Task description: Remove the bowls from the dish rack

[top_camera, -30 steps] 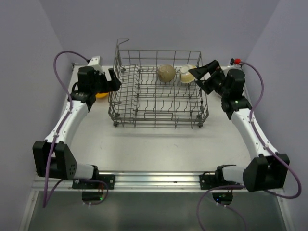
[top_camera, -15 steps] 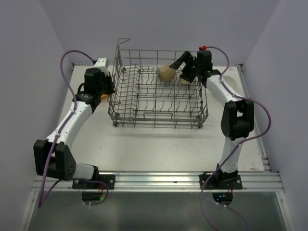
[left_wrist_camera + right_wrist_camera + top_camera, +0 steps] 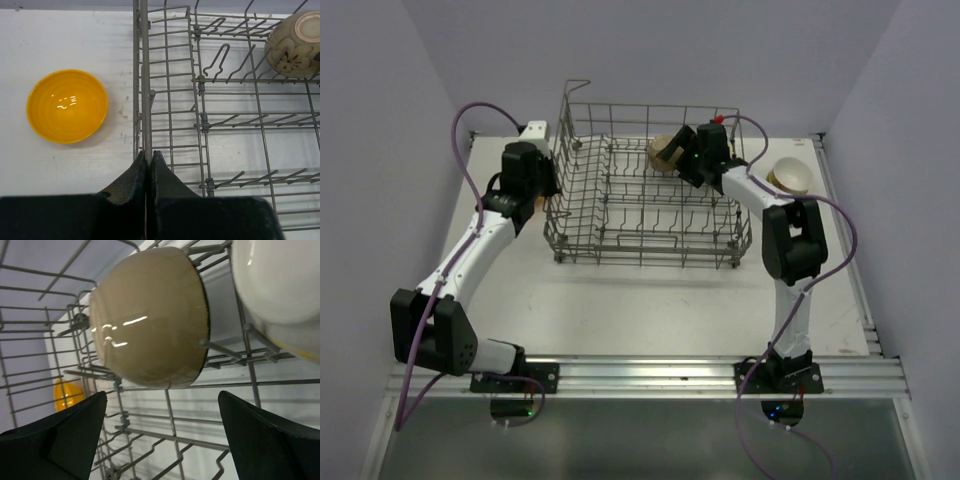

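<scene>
Wire tines (image 3: 220,351) are threatening to snag the twelve-o'clock beige bowl (image 3: 150,315) inside the spread right gripper (image 3: 161,402); left gripper (image 3: 148,154) is clamping the dish rack (image 3: 144,60).

Pale lilac walls are closing in a white table (image 3: 620,300) on three sides: a back wall (image 3: 650,50), a left wall (image 3: 370,150) and a right wall (image 3: 910,150). Soft, even light is falling across the tabletop, leaving only faint shadows. A metal rail (image 3: 650,375) is running along the table's near edge, and a dark grey surface (image 3: 640,445) is lying below it.
</scene>
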Robot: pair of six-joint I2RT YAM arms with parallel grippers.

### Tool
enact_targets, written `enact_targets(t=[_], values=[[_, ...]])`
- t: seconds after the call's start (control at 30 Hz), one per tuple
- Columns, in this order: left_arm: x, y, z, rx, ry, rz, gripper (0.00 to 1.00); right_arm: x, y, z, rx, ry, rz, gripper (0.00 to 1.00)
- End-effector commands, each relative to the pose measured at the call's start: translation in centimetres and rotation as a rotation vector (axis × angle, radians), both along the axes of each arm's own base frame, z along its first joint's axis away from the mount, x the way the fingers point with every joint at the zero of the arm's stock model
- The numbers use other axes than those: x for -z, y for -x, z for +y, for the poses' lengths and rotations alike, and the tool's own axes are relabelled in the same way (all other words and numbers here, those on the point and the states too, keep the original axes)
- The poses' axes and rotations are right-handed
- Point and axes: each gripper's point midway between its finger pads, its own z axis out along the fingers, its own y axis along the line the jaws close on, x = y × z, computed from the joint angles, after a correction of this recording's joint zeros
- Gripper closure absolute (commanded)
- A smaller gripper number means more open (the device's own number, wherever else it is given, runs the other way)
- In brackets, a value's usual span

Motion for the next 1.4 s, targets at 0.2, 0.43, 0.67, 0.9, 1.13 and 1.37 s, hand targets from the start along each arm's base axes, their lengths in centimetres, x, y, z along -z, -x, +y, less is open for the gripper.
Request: enact_targets(t=[0.2,0.43,0.67,0.9,1.13,1.37], values=[[1.4,0.7,-3.4,0.141,-0.013,0.043,1.00,0.4,-2.7,1.0,0.126,0.001,-0.085,0.01],[1.7,0.6,-3.6,0.151,-0.017,0.047,1.00,-0.9,-3.6,1.3,0.175,-0.102,-0.261,0.01],[2.1,0.7,-4.0,0.167,-0.028,0.054,1.00,-3.0,-3.6,0.8,0.213,-0.188,-0.405,0.01],[2.4,0.8,-4.3,0.180,-0.036,0.060,1.00,-4.2,-3.7,0.4,0.222,-0.230,-0.517,0.01],[2.6,0.7,-4.4,0.182,-0.039,0.066,1.00,-5.2,-3.9,1.0,0.197,-0.305,-0.594,0.01],[2.8,0.7,-4.6,0.188,-0.043,0.071,1.00,-5.1,-4.3,2.0,0.129,-0.466,-0.635,0.09]])
